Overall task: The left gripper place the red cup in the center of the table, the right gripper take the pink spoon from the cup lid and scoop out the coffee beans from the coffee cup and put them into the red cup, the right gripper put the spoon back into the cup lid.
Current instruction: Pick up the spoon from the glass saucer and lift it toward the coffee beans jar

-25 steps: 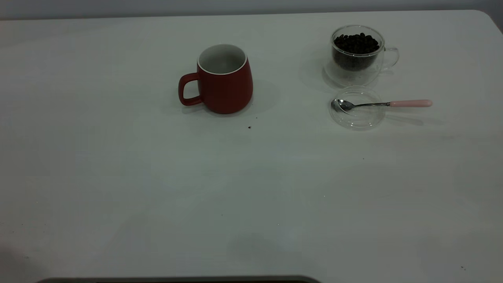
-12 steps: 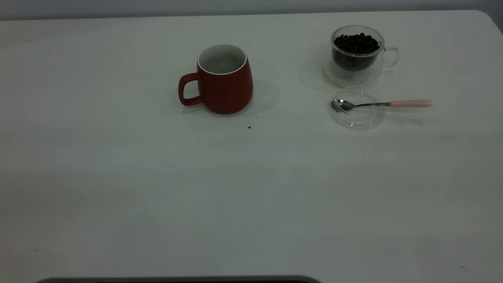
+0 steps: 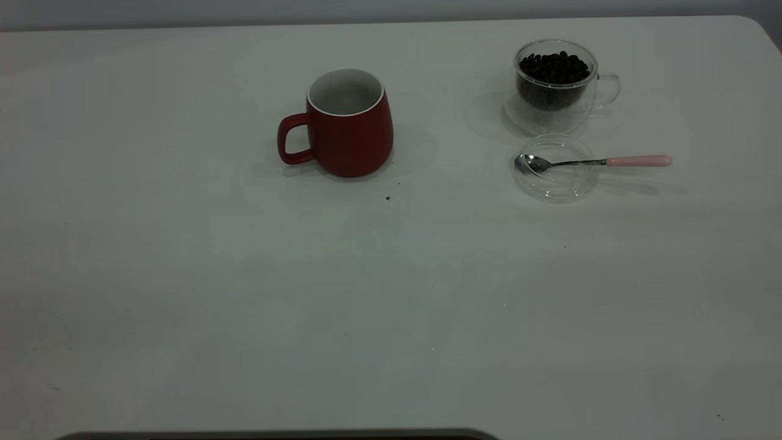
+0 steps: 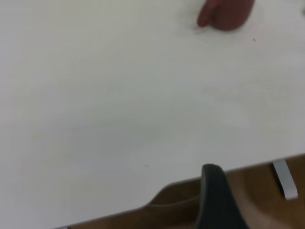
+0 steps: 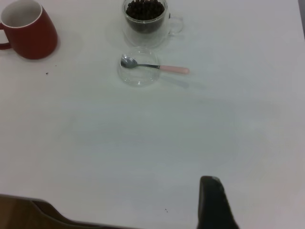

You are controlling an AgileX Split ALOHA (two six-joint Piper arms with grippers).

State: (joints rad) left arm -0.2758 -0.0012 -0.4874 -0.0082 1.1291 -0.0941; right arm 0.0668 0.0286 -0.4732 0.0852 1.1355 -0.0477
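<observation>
The red cup (image 3: 348, 128) stands upright and looks empty, left of the table's middle toward the back, handle to the left; it also shows in the wrist views (image 4: 226, 14) (image 5: 26, 28). The glass coffee cup (image 3: 555, 85) (image 5: 144, 19), full of dark beans, stands at the back right. Just in front of it lies the clear cup lid (image 3: 555, 177) (image 5: 138, 76). The pink spoon (image 3: 595, 162) (image 5: 155, 67) rests with its bowl in the lid and its pink handle jutting right. The left gripper (image 4: 212, 191) hangs over the table's near edge, the right gripper (image 5: 212, 200) above the near table, both far from the objects.
A dark crumb (image 3: 388, 198) lies in front of the red cup. The table's near edge (image 4: 238, 167) meets a brown floor bearing a white strip (image 4: 284, 179). A dark rounded edge (image 3: 275, 435) runs along the exterior view's bottom.
Nothing on the table has moved. A faint shadow at the near left corner has faded away.
</observation>
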